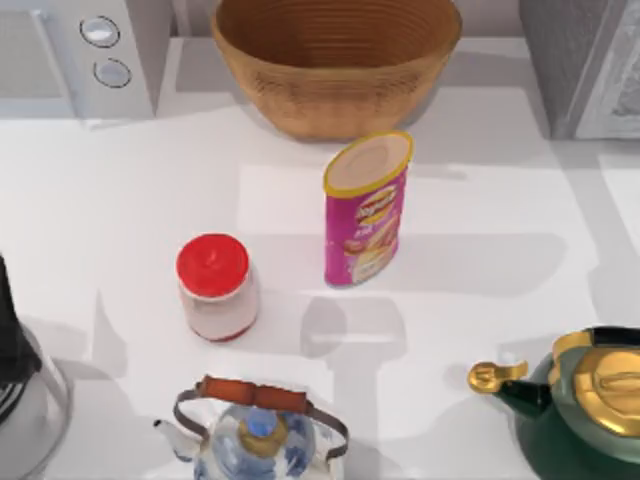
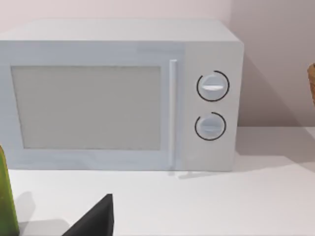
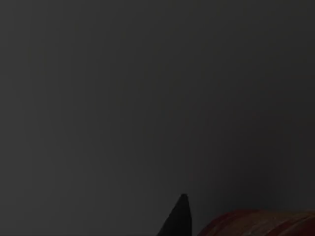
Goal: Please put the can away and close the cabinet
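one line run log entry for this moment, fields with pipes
stage: under way | target: red can at the right gripper | nearby: red-lidded jar, woven basket, white microwave | right wrist view: dark

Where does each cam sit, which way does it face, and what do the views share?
Top: above the table, looking down at the chip can, jar, basket, two kettles.
Left wrist: low, facing the microwave; a dark finger shows.
Right wrist: dark.
Shared: microwave and table, in top and left wrist.
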Available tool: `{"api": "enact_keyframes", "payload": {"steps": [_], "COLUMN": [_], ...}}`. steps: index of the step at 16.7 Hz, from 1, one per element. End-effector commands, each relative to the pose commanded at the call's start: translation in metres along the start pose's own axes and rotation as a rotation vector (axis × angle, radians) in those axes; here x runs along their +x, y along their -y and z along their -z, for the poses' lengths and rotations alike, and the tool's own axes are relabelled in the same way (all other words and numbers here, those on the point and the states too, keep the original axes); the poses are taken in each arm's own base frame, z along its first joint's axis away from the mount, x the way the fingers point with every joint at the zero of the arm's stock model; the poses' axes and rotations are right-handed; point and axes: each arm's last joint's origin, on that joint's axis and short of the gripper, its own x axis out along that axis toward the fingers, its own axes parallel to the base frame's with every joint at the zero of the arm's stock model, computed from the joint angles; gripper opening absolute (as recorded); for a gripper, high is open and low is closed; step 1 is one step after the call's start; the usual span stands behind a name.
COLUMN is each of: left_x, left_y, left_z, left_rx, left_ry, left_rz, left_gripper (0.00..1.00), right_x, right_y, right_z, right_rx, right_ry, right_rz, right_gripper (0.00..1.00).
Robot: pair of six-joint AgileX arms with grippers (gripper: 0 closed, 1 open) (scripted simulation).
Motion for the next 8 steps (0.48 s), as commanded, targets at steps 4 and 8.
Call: {"api": "enact_keyframes", "payload": {"steps": [4, 8], "left_x": [0.0000, 0.0000], "left_y": [0.0000, 0.0000], "left_z": [0.0000, 0.0000], "left_rx": [0.000, 0.000], "left_ry": [0.000, 0.000], "left_rz": [0.000, 0.000], "left_gripper": [1.00, 1.00], "right_x": [0.0000, 0.0000], "right_y": [0.0000, 0.0000], "right_z": [0.0000, 0.0000], "right_rx": [0.000, 0.000], "right_ry": [0.000, 0.000], "right_rz": [0.000, 0.000], "right_gripper": [0.45, 0.75]}}
